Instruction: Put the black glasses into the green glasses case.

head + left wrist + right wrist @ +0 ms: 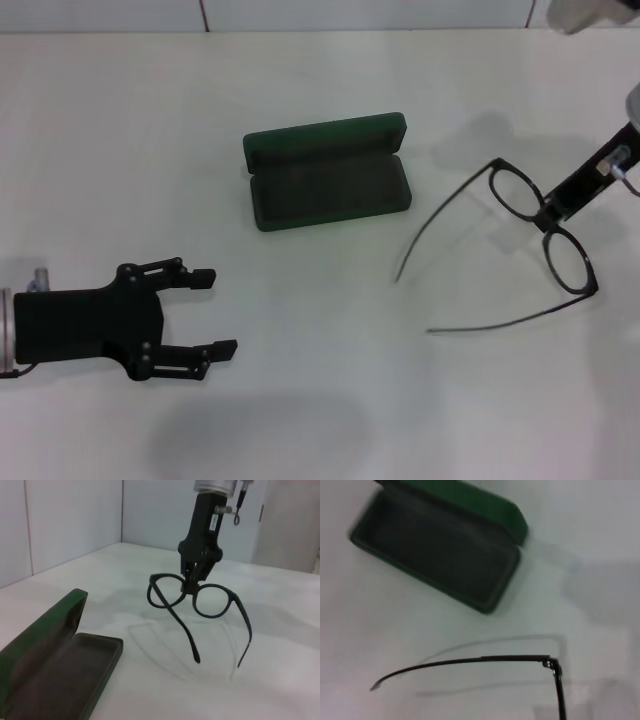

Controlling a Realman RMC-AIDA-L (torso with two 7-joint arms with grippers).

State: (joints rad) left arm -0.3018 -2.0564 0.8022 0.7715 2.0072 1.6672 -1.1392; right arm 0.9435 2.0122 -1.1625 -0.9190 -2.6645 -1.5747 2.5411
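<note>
The white tabletop (pixel 330 400) spreads under both my arms, and on it, near the middle, lies the dark green hinged glasses case (pixel 328 177), a rounded hard rectangle standing open with its lid tipped back and its dark felt-like lining bare. To my left, low over the table and well apart from the case, my left gripper (pixel 205 312) hangs idle with its black fingers spread. On my right, my right gripper (pixel 192 582) is pinched on the bridge of the thin black-framed glasses (pixel 192 600), which hang clear of the table, their shadow falling beneath them, the two roundish lenses uppermost and the long curved temple arms unfolded and trailing down towards the case. I judge that I am in the carrying step: picked up, not yet placed. The next move calls for bringing the frame across over the open lining, lining its width with the case's length, and minding those splayed temples, which could catch the rim.
</note>
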